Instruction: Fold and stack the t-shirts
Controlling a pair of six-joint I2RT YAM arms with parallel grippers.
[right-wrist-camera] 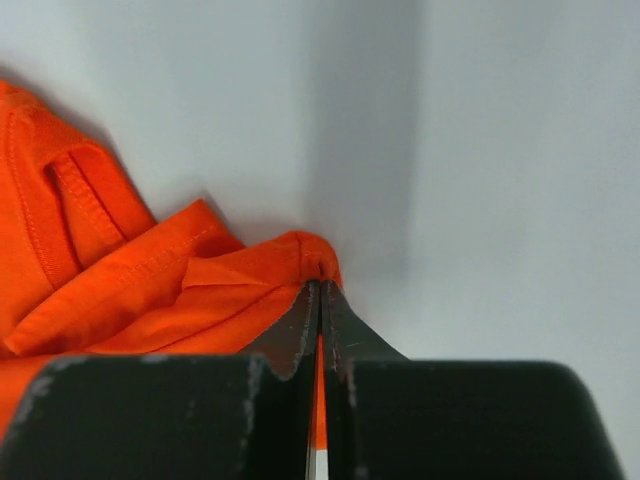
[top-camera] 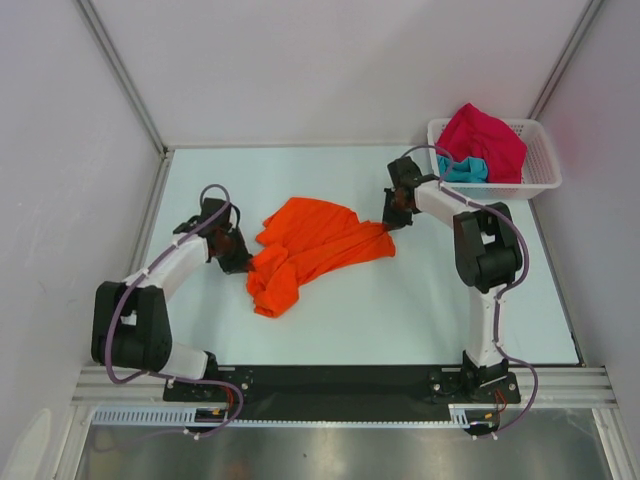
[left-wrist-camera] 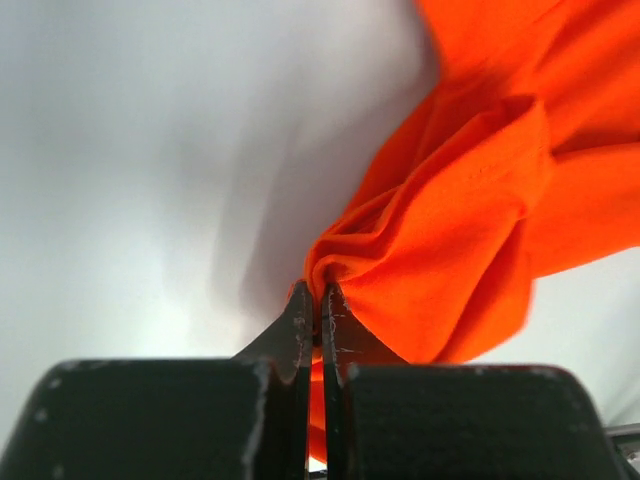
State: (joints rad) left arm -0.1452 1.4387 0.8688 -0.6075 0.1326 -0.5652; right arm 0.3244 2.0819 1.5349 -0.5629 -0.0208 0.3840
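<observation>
A: How far along is the folding?

B: Barely begun, I judge. The orange t-shirt [top-camera: 310,250] lies crumpled in the middle of the surface [top-camera: 400,320], with no fold made and no stack.

A: And the arms?

B: The left tool [left-wrist-camera: 315,300] is pressed together on the shirt's edge at its nine o'clock. The right tool [right-wrist-camera: 320,290] pinches a corner at three o'clock.

A: Other shirts?

B: A crimson-pink t-shirt [top-camera: 487,135] and a teal t-shirt [top-camera: 462,168] sit bunched in the white lattice basket [top-camera: 543,172] at two o'clock, unfolded.
</observation>
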